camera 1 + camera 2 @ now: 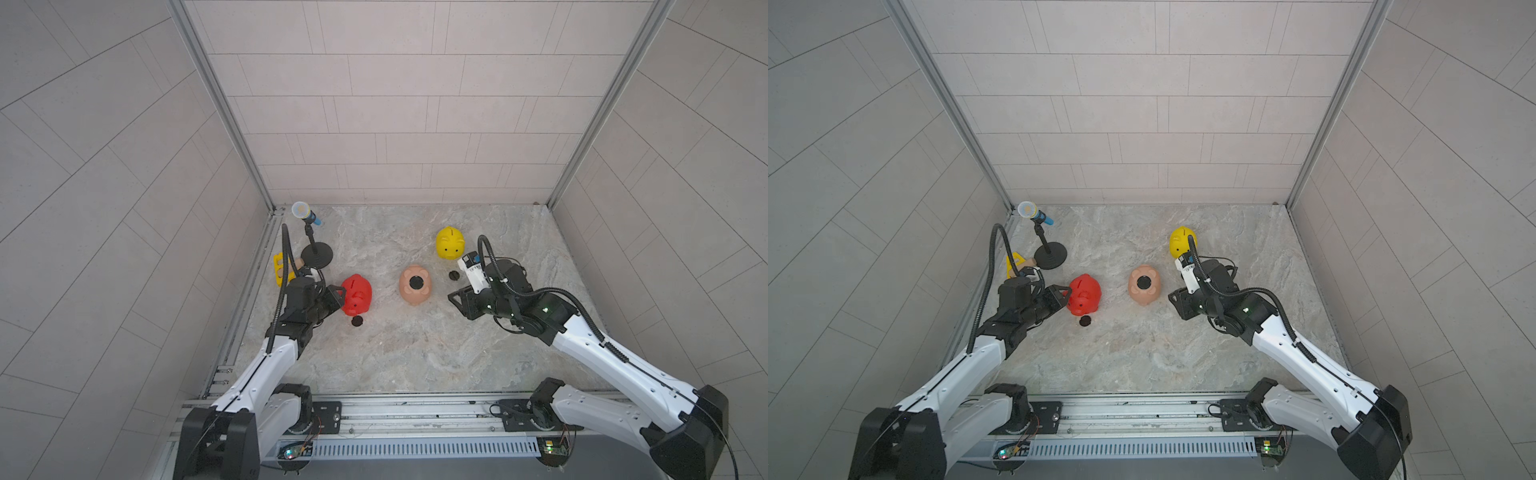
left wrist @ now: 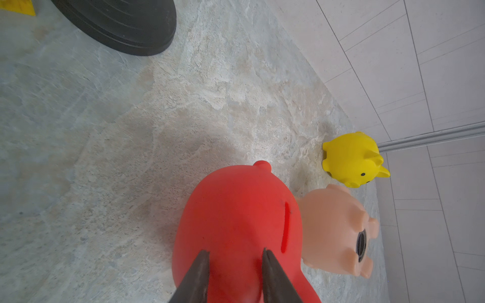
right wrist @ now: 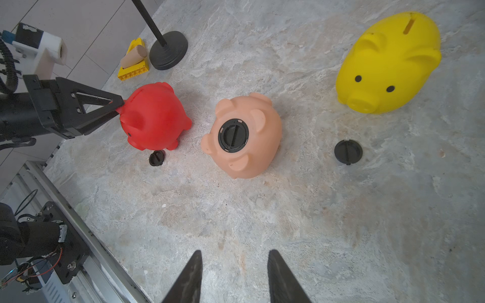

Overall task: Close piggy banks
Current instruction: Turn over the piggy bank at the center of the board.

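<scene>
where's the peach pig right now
In both top views the peach pig lies belly-up mid-table, between the red pig on the left arm's side and a loose black plug on the right arm's; the yellow pig stands farther back.

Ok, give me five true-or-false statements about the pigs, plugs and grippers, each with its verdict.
1. The peach piggy bank lies belly up with a black plug seated in its hole. True.
2. The left gripper holds nothing. False: it is shut on the red piggy bank.
3. Two loose plugs lie on the table. True.
4. The yellow piggy bank lies on its back. False: it stands upright, coin slot on top.
5. The right gripper grips a plug. False: it is open and empty above the table.
</scene>
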